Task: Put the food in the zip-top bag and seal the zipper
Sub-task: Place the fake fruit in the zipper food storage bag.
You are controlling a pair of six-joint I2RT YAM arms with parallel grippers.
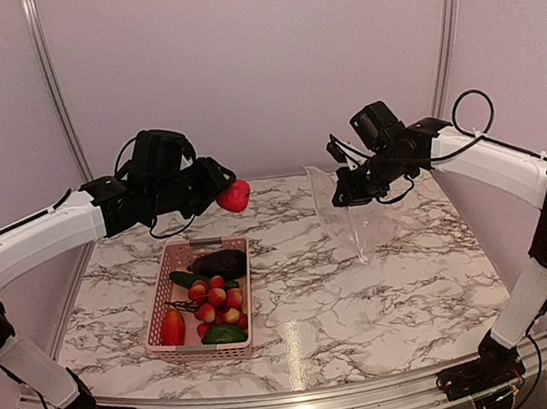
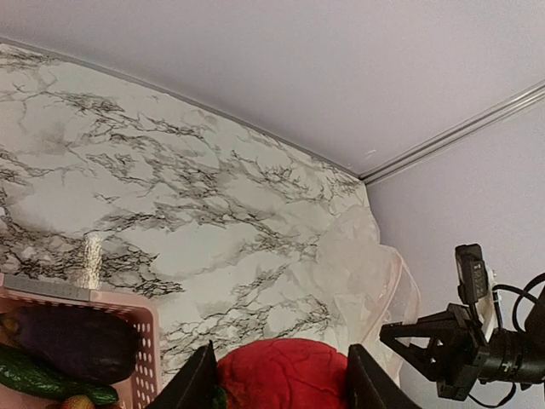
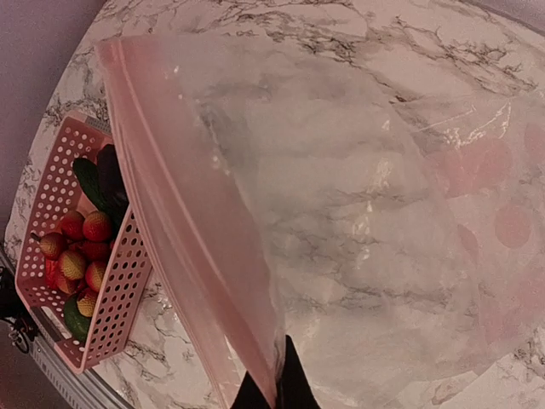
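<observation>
My left gripper (image 1: 232,196) is raised above the far end of the pink basket, shut on a red toy fruit (image 1: 235,196) that fills the space between the fingers (image 2: 194,388) in the left wrist view (image 2: 285,375). The rest of the food lies in the basket: a dark eggplant (image 1: 220,264), green cucumbers (image 1: 187,278), small red and yellow-red pieces (image 1: 219,300). My right gripper (image 1: 340,196) is shut on the zip-top bag (image 1: 348,217) by its mouth edge, holding it up off the table. The pale pink zipper (image 3: 174,230) runs from the shut fingertips (image 3: 277,394) up to the left.
The pink basket (image 1: 161,302) stands on the marble table at the left of centre. The bag (image 2: 366,273) hangs to the right of the held fruit, with the right arm's wrist (image 2: 460,345) beside it. Pale pink-lilac walls and metal rails (image 1: 51,82) close the back.
</observation>
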